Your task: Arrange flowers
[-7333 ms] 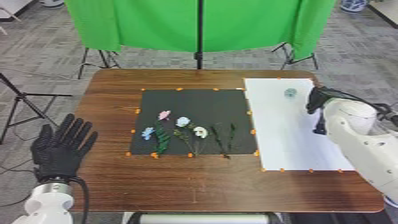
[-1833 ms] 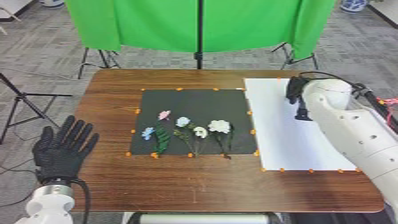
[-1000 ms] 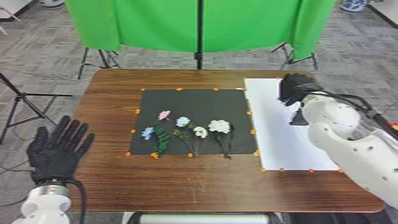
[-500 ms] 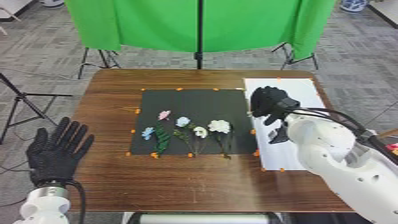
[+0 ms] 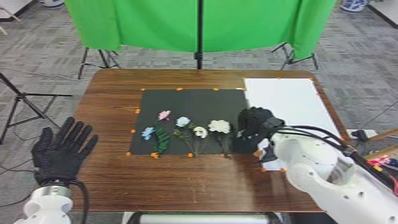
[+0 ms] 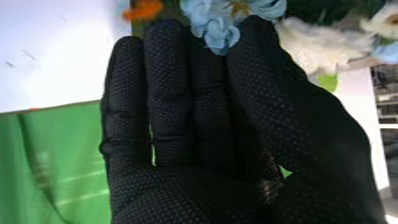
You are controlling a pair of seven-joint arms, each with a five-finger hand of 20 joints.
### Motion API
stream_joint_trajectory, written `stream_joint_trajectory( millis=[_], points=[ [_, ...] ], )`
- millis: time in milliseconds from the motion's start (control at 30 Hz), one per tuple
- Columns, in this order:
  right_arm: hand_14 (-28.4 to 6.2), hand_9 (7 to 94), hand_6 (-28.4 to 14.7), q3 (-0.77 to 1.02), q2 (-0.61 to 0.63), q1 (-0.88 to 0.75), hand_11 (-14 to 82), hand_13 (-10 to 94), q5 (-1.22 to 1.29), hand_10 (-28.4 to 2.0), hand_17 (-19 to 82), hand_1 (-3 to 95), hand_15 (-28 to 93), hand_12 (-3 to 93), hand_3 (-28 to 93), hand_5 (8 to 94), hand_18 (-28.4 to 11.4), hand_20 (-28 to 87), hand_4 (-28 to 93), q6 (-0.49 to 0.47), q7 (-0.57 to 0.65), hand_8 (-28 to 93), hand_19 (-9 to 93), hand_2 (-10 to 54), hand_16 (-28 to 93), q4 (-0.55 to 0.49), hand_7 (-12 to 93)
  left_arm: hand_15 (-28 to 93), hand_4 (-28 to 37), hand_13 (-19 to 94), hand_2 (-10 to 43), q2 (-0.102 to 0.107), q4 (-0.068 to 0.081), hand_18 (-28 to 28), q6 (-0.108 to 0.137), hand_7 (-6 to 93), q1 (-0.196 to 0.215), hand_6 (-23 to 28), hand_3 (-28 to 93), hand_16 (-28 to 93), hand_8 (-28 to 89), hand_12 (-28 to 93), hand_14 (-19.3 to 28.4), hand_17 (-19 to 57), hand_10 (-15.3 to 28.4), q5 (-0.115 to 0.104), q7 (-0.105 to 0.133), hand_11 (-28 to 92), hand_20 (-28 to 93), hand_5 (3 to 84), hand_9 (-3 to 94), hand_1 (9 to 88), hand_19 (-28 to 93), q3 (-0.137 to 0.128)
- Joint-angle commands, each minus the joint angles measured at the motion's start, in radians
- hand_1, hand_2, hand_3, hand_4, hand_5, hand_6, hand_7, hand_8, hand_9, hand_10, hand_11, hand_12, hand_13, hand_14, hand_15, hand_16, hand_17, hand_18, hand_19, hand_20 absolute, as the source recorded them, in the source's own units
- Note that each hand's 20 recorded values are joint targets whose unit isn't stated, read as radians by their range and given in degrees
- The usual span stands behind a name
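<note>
My right hand (image 5: 254, 120) is over the right edge of the black mat (image 5: 191, 100) in the head view. In the right wrist view, my right hand (image 6: 191, 115) pinches a blue bloom (image 6: 211, 22) between thumb and fingertips. Beside it on the mat lies a large white bloom (image 5: 218, 126), with green stems (image 5: 226, 145) below. Farther left are a small white flower (image 5: 200, 132), a light blue flower (image 5: 183, 121), a pink one (image 5: 164, 115) and a blue one (image 5: 147, 133) by green leaves (image 5: 162, 141). My left hand (image 5: 62, 151) is open at the table's left edge.
A white sheet (image 5: 282, 95) lies right of the mat, partly under my right arm. Orange markers (image 5: 190, 155) line the mat's edges on the brown table (image 5: 178, 185). A green cloth (image 5: 151, 30) hangs behind the table, with stand legs around it.
The right hand has moved from the white sheet's far part left and nearer, to the mat. Since the earliest frame, a large white bloom has appeared there and the small bluish thing has left the sheet.
</note>
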Motion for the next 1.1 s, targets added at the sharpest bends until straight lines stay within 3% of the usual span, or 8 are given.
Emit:
stream_joint_trajectory(
  millis=[33,167,367,500,667,767,933,1100],
  points=[
    [-9.3,64.7,-1.3,0.047,0.028,-0.030,25.3,59,0.057,-13.3,26,50.9,45,25.5,74,57.7,-20.4,28,-28,-0.014,0.030,-14,64,-9.5,31,-0.043,24,36,-28.3,30,12.7,-0.005,-0.003,13.3,0.018,14.6,0.028,7.4,74,-6,-10,11,14.0,-3.5,14.4,-0.010,0.005,25,14,44.6,38.8,24.8,29,-0.009],
    [-11.9,61.4,-3.7,0.056,0.031,-0.038,27.5,58,0.057,-15.1,25,45.3,52,23.1,79,50.2,-21.0,27,-28,-0.001,0.018,-12,65,-9.5,24,-0.063,19,37,-28.3,30,13.9,-0.007,-0.006,13.3,0.016,14.5,0.035,7.4,74,-6,-10,11,14.0,-3.5,14.4,-0.014,0.010,25,14,43.1,38.6,23.2,29,-0.010],
    [-12.6,60.3,-4.0,0.096,0.027,-0.040,27.2,57,0.051,-15.7,24,42.8,53,23.2,78,49.2,-21.5,27,-28,-0.045,-0.014,-12,66,-9.5,22,-0.097,18,37,-28.3,30,14.0,-0.006,-0.006,13.3,0.009,14.5,0.035,7.4,75,-6,-10,10,14.0,-3.6,14.3,-0.007,0.010,25,14,42.5,38.4,22.5,29,-0.011],
    [-13.2,59.0,-4.0,0.169,0.012,-0.033,24.8,56,0.110,-16.6,24,38.6,52,22.7,77,49.0,-21.7,27,-28,0.067,-0.031,-12,65,-9.5,21,-0.079,17,37,-28.3,30,13.9,-0.005,-0.001,13.3,0.004,14.7,0.028,7.3,75,-6,-10,10,14.0,-3.6,14.3,0.001,0.002,24,13,42.5,38.2,22.5,29,-0.006],
    [-15.2,49.3,-4.7,0.309,-0.027,-0.017,15.6,47,0.559,-18.1,21,31.9,43,19.4,78,43.4,-19.8,22,-26,0.137,-0.072,-11,56,-3.0,17,-0.028,16,36,-28.3,30,13.5,-0.003,0.003,13.3,0.000,14.7,0.020,7.4,75,-6,-10,10,13.9,-3.5,14.3,0.017,-0.009,24,13,43.1,38.1,23.0,29,-0.007],
    [-15.7,43.8,-5.6,0.388,-0.053,-0.044,12.4,41,0.869,-18.8,19,29.2,38,18.6,77,39.5,-19.1,19,-26,0.214,-0.112,-10,48,1.0,15,-0.015,15,36,-28.3,30,13.5,0.009,0.010,13.4,0.002,14.6,0.009,7.3,75,-6,-10,10,13.9,-3.5,14.3,0.023,-0.016,24,13,43.7,38.1,23.2,29,-0.008],
    [-16.1,41.7,-5.1,0.517,-0.102,-0.117,8.5,37,1.176,-18.4,17,25.2,31,17.4,75,38.8,-18.4,17,-25,0.263,-0.153,-10,38,4.7,14,0.001,14,28,-28.3,30,13.4,0.031,0.024,12.2,-0.015,14.0,-0.020,7.0,74,-8,-10,9,11.5,-2.6,13.7,0.081,-0.057,23,12,44.5,39.2,23.4,27,-0.023],
    [-16.0,38.4,-4.8,0.614,-0.138,-0.211,5.0,33,1.371,-18.3,16,21.0,23,15.5,75,39.2,-18.4,17,-24,0.297,-0.222,-9,32,5.8,14,0.001,13,25,-28.3,27,13.3,0.065,0.042,12.0,-0.032,11.5,-0.047,7.0,74,-7,-9,9,11.0,-2.6,13.5,0.126,-0.138,20,12,43.5,37.1,23.5,26,-0.046]
  ],
)
